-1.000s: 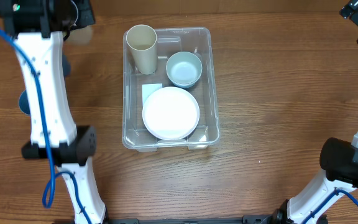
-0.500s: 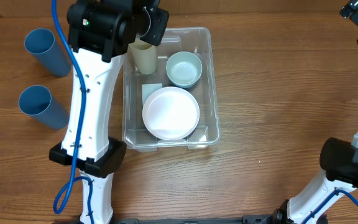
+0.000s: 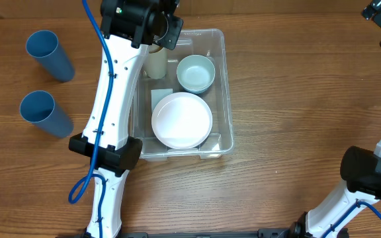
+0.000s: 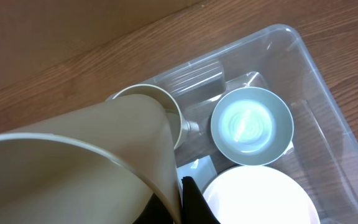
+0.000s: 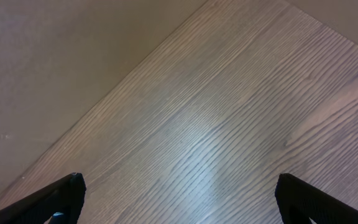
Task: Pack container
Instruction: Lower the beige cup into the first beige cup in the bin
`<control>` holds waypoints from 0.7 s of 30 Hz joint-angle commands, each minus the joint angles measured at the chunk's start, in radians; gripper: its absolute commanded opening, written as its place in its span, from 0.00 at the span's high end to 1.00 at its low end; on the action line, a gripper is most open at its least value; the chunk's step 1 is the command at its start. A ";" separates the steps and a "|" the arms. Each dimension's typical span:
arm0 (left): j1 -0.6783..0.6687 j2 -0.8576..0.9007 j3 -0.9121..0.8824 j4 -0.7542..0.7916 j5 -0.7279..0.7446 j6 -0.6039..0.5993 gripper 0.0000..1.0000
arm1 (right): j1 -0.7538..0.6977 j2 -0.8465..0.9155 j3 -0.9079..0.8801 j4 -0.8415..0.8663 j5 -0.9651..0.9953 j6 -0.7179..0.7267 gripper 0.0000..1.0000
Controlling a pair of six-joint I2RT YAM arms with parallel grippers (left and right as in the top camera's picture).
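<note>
Overhead and wrist views show a brown wooden table (image 3: 296,99). At far left, a tall blue plastic cup (image 3: 48,54) stands on the wood, with a second blue plastic cup (image 3: 43,112) nearer the robot. Both are well apart from everything else.

Next, the left gripper (image 4: 180,200) is pinched together on the thin wall of a beige plastic cup (image 4: 73,168). It holds this cup tilted above the far-left corner of the large clear rectangular plastic container (image 3: 226,92), which sits at the table's centre.

Inside the container, a second beige cup (image 3: 156,63) stands upright in that corner. A pale blue-green round bowl (image 3: 196,73) sits just to its right, and a white round dish (image 3: 182,119) fills the near half.

At far right, the right gripper (image 5: 179,199) hangs over bare wood, fingers wide apart, holding nothing.

Likely risks: lowered off-centre, the tilted cup could strike the standing cup's rim and tip it, or knock the bowl. A pinch on one thin wall could also let it slip.

The container lies directly beneath the left gripper and well left of the right gripper.
</note>
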 commanded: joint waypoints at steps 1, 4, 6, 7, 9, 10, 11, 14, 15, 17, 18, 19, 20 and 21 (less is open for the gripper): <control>0.011 0.002 0.004 0.021 -0.030 -0.013 0.89 | 0.005 -0.003 0.009 0.005 0.008 0.008 0.00; 0.026 0.002 0.004 0.039 -0.030 -0.022 0.39 | 0.005 -0.003 0.009 0.005 0.008 0.008 0.00; 0.037 0.002 0.004 0.045 -0.029 -0.033 0.30 | 0.005 -0.003 0.009 0.005 0.008 0.008 0.00; 0.041 0.002 0.004 0.047 -0.030 -0.036 0.28 | 0.005 -0.003 0.009 0.005 0.008 0.008 0.00; 0.051 0.002 0.004 0.053 -0.029 -0.040 0.28 | 0.005 -0.003 0.009 0.005 0.008 0.008 0.00; 0.055 0.002 0.004 0.057 -0.029 -0.040 0.27 | 0.005 -0.003 0.009 0.005 0.008 0.008 0.00; 0.057 0.002 0.004 0.061 -0.029 -0.040 0.27 | 0.005 -0.003 0.009 0.005 0.008 0.008 0.00; 0.062 -0.005 0.005 0.069 -0.082 -0.055 0.28 | 0.005 -0.003 0.009 0.005 0.008 0.008 0.00; 0.063 -0.015 0.006 0.063 -0.117 -0.082 0.27 | 0.005 -0.003 0.009 0.005 0.008 0.008 0.00; 0.072 -0.050 0.006 0.045 -0.166 -0.130 0.25 | 0.005 -0.003 0.009 0.005 0.008 0.008 0.00; 0.082 -0.073 0.006 0.036 -0.183 -0.142 0.24 | 0.005 -0.003 0.009 0.005 0.008 0.008 0.00; 0.100 -0.095 0.006 0.032 -0.190 -0.144 0.23 | 0.005 -0.003 0.009 0.005 0.008 0.008 0.00; 0.123 -0.113 0.006 0.034 -0.187 -0.144 0.17 | 0.005 -0.003 0.009 0.005 0.008 0.008 0.00; 0.153 -0.126 0.006 0.041 -0.182 -0.138 0.11 | 0.005 -0.003 0.009 0.005 0.008 0.008 0.00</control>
